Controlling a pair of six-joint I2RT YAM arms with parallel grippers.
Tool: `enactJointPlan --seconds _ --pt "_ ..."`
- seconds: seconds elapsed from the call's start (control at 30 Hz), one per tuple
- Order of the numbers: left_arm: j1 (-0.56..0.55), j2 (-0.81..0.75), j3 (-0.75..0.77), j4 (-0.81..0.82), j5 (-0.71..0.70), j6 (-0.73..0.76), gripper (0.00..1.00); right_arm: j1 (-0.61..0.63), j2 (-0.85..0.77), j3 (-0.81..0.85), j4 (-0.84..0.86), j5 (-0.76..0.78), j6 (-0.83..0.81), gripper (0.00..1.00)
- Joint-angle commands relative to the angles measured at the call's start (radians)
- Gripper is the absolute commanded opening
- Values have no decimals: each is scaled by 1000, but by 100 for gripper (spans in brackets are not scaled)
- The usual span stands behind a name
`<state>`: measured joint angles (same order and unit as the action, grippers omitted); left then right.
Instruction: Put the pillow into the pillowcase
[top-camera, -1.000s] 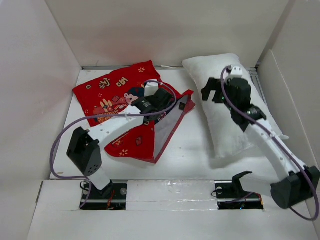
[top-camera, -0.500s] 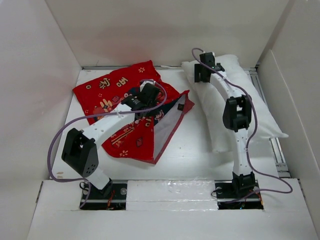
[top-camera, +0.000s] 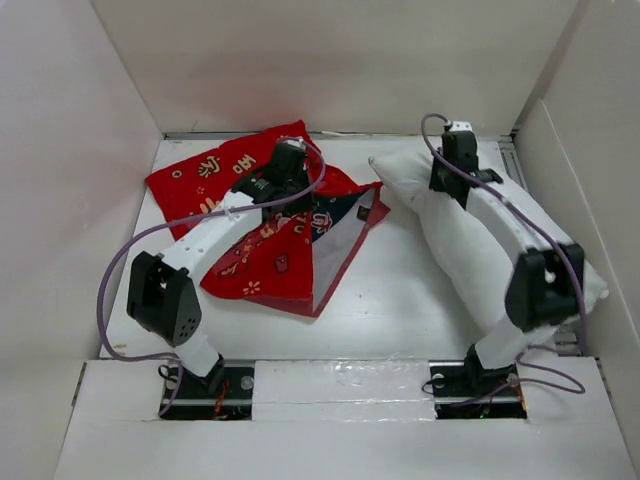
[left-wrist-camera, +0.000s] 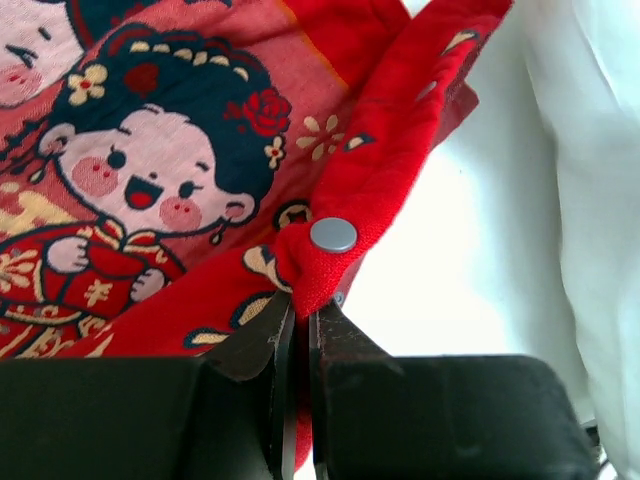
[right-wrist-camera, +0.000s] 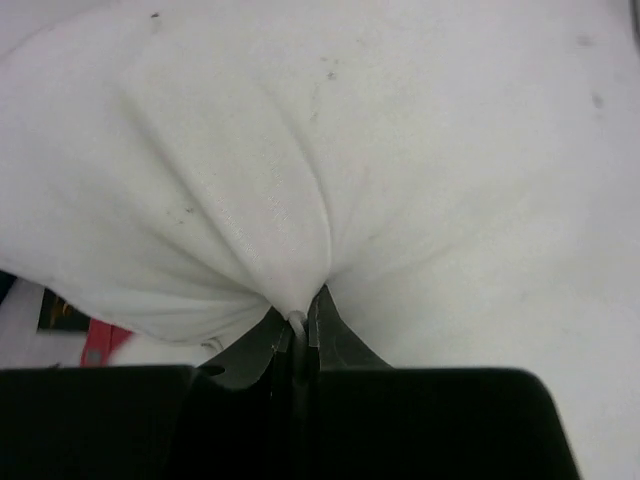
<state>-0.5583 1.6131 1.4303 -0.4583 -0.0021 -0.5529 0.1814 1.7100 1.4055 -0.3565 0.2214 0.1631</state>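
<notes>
The red pillowcase (top-camera: 255, 265) lies rumpled at the left of the table, its cartoon print (left-wrist-camera: 150, 180) facing up. Its open mouth shows a grey inside (top-camera: 335, 262). My left gripper (top-camera: 287, 160) (left-wrist-camera: 300, 310) is shut on a fold of its red hem beside a metal snap (left-wrist-camera: 333, 235). The white pillow (top-camera: 445, 235) (right-wrist-camera: 400, 150) lies slanted at the right. My right gripper (top-camera: 450, 172) (right-wrist-camera: 300, 322) is shut on a pinch of the pillow's fabric near its far left end. The right arm lies along the pillow and hides part of it.
White walls box in the table: the left wall (top-camera: 70, 200), the back wall (top-camera: 340, 60) and a right panel (top-camera: 590, 170). Purple cables (top-camera: 110, 290) loop from both arms. A bare strip of table (top-camera: 395, 290) separates the pillowcase and the pillow.
My right gripper has closed on the pillow's far end, and the pillow has swung to the right. My left gripper has moved farther back, still holding the pillowcase hem.
</notes>
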Motion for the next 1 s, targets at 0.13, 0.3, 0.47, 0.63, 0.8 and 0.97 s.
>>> enactJointPlan --seconds 0.13,0.3,0.47,0.63,0.8,0.97 --pt "26 85 154 -5 115 24 0 183 -553 -359 -10 168 67 0" --pt "35 96 200 -28 142 33 0 250 -737 -451 -47 -11 9 0" --pt "46 114 246 -71 108 42 0 400 -865 -497 -7 -282 0 0" --pt "76 123 256 -80 108 42 0 506 -975 -498 -30 -307 -13 0" --pt "100 123 256 -80 117 42 0 529 -974 -473 -105 -317 -22 0" --pt "110 104 256 -69 143 42 0 540 -928 -493 -105 -304 -2 0"
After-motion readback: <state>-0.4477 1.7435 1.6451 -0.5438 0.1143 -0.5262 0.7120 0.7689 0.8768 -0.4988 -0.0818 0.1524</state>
